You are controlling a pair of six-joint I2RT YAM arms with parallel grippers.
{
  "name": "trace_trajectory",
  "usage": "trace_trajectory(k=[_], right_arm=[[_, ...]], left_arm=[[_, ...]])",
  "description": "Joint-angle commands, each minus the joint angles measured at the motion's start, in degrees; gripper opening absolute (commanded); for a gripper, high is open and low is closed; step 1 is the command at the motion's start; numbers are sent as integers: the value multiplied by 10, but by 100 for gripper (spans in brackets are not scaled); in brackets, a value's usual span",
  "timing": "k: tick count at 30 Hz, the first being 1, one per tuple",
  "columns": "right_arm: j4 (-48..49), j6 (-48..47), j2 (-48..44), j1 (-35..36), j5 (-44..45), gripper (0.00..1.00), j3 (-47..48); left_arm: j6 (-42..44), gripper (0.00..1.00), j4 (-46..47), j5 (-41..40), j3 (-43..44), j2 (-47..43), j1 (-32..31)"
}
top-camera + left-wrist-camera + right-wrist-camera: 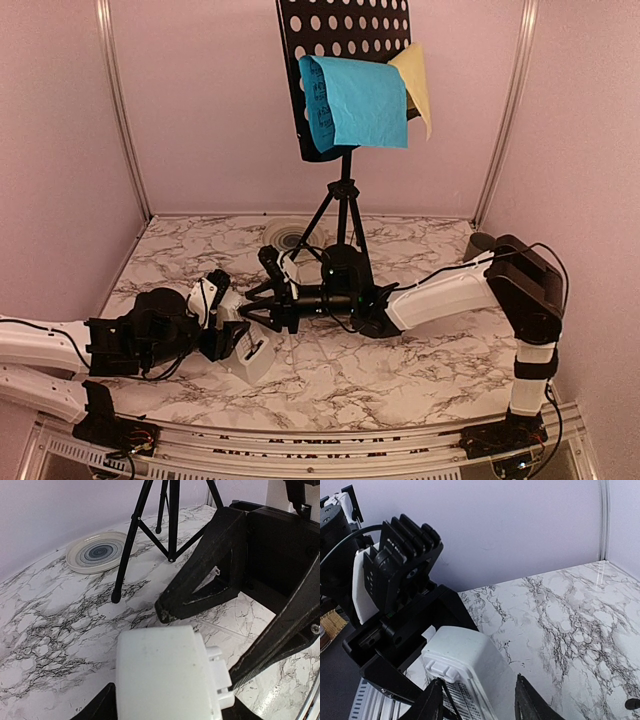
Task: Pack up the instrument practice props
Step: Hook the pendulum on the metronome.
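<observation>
The small white metronome is low over the marble table, near its front left, roughly upright, and both arms have met at it. The left gripper is opening around it: from its wrist camera the white body fills the space between the two dark fingers, with both sides touching. The right arm reaches across from the far side. The right gripper has its jaws set either side of the metronome's other end, one finger against it. On the other side there seems to be a thin gap, so I cannot tell whether it is really squeezing.

The black music stand is upright at the back on its tripod legs, well apart from the grippers. A blue page hangs folded over its hole-punched desk, and a yellow page pokes out behind that on the right. A ringed plate lies by the back wall just left of the legs, and a dark mug stands at the back right
</observation>
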Motion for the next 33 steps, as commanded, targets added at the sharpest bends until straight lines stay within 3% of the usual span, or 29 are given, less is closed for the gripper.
trace_trajectory(k=[1, 11, 23, 33], right_arm=[[-22, -6, 14, -4, -8, 44, 18], [-16, -5, 15, -5, -20, 36, 10], [62, 52, 30, -47, -116, 35, -10], [43, 42, 29, -49, -140, 37, -4]], left_arm=[[10, 64, 25, 18, 1, 8, 2], [12, 64, 31, 20, 1, 17, 2], [22, 57, 38, 19, 10, 42, 1], [25, 57, 43, 25, 10, 46, 2]])
